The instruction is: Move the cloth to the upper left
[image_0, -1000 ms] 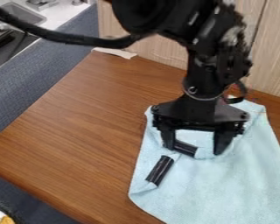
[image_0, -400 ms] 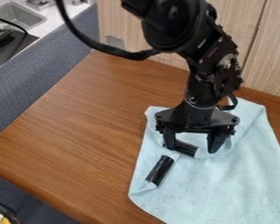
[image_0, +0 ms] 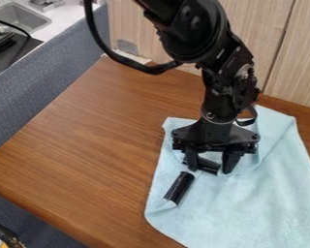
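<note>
The gripper point(image_0: 210, 170) is low over the upper left part of the light blue cloth point(image_0: 251, 208), its fingers pointing down and standing apart. A fold of cloth and a short black cylinder point(image_0: 209, 166) lie between and just behind the fingertips. Whether the fingertips press on the cloth, I cannot tell. Spread over the right side of the table, the cloth has a wrinkled upper left part. A second black cylinder point(image_0: 179, 187) rests on its left edge, slightly below and left of the gripper.
The brown wooden table point(image_0: 86, 145) extends to the left of the cloth. Behind it stands a pale wood panel point(image_0: 268, 29). Beyond the blue-grey divider point(image_0: 47, 87) at the left is a grey sink point(image_0: 22, 17).
The gripper's fingers have come closer together, and the gripper has shifted a little to the left. The cloth and the cylinder on its left edge have moved very slightly right.
</note>
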### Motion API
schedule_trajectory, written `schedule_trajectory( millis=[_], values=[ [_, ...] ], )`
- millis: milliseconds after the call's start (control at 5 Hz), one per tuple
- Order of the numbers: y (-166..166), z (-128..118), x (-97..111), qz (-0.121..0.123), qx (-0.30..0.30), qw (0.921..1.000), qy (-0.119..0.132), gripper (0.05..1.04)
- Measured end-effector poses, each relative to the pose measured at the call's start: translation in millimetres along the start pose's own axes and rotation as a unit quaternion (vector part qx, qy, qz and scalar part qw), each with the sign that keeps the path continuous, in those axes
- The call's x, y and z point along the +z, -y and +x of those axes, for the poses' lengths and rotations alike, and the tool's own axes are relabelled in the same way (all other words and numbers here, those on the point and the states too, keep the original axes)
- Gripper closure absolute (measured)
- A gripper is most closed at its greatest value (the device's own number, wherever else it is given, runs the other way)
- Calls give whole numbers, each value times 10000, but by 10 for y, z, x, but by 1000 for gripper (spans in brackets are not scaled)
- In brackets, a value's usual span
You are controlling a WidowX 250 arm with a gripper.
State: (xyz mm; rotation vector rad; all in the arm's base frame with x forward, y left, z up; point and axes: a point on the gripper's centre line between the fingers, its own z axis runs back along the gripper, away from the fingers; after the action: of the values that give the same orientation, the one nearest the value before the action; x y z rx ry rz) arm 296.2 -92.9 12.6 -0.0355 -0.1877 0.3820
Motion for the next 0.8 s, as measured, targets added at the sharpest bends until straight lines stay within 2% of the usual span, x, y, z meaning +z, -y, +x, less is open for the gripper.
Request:
schedule_trajectory(
  millis=[200, 400, 600, 800],
  values=[
    [12, 15, -13, 3, -60, 10000, 3, 677],
    [30, 5, -12, 0, -63, 10000, 15, 867],
    [31, -40, 27, 46, -118, 9999, 30, 992],
    [-10, -83, 151, 78, -139, 9998, 120, 1027]
  ],
)
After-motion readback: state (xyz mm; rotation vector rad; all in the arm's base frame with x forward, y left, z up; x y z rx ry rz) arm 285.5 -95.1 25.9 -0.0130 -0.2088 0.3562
